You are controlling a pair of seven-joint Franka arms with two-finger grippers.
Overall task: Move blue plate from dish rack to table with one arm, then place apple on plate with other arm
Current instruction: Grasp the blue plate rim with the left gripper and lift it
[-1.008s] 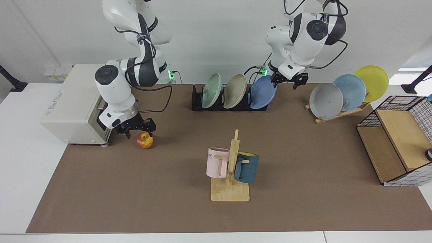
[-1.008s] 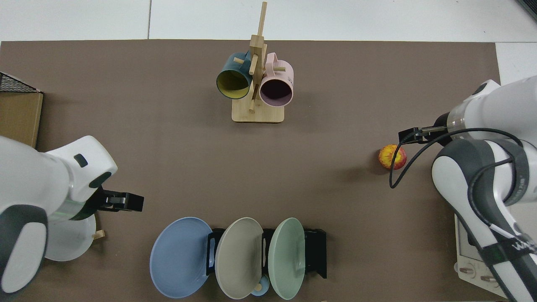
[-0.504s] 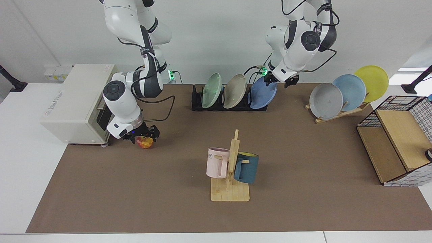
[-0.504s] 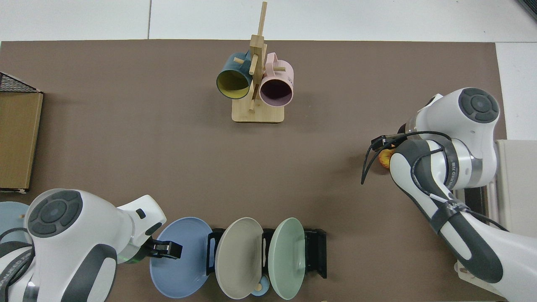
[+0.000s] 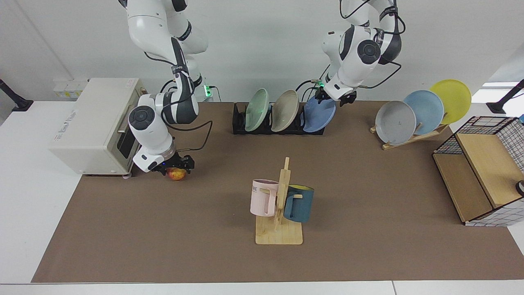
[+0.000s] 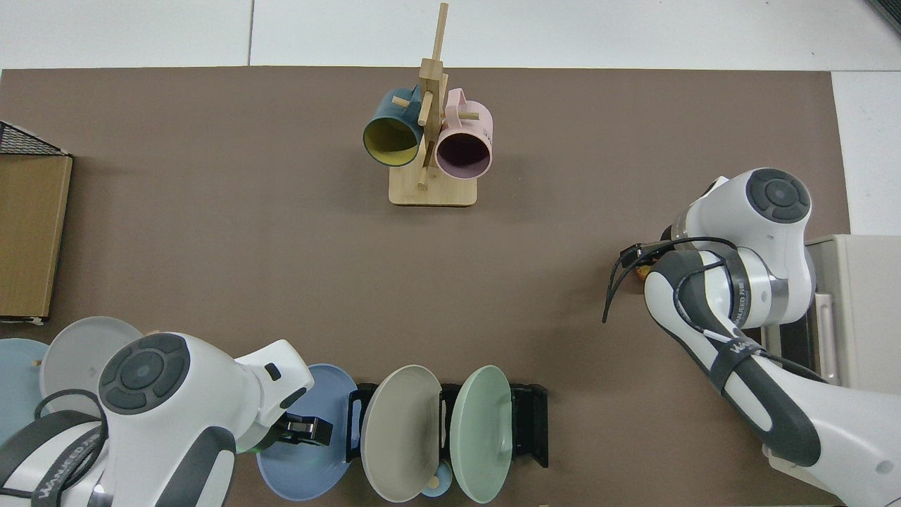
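Note:
The blue plate [image 5: 317, 116] [image 6: 299, 468] stands on edge in the end slot of the black dish rack [image 5: 239, 123] [image 6: 531, 422]. My left gripper [image 5: 335, 98] [image 6: 304, 431] hangs at the plate's top rim, fingers open. The apple [image 5: 177, 175] lies on the brown table [image 5: 368, 184] beside the toaster oven. My right gripper [image 5: 174, 167] is low over it, open, with a finger on either side. In the top view the right arm hides nearly all of the apple [image 6: 641, 270].
A pale green plate [image 5: 257, 110] and a beige plate [image 5: 285, 110] fill the rack's other slots. A toaster oven [image 5: 92, 127] stands beside the apple. A wooden mug stand [image 5: 280, 205] holds two mugs mid-table. A slanted wooden rack [image 5: 409, 137] of plates and a wire-sided box [image 5: 479, 176] also stand here.
The left gripper has come down and across from beside the rack onto the blue plate's rim. The right gripper has dropped from above the apple to straddle it.

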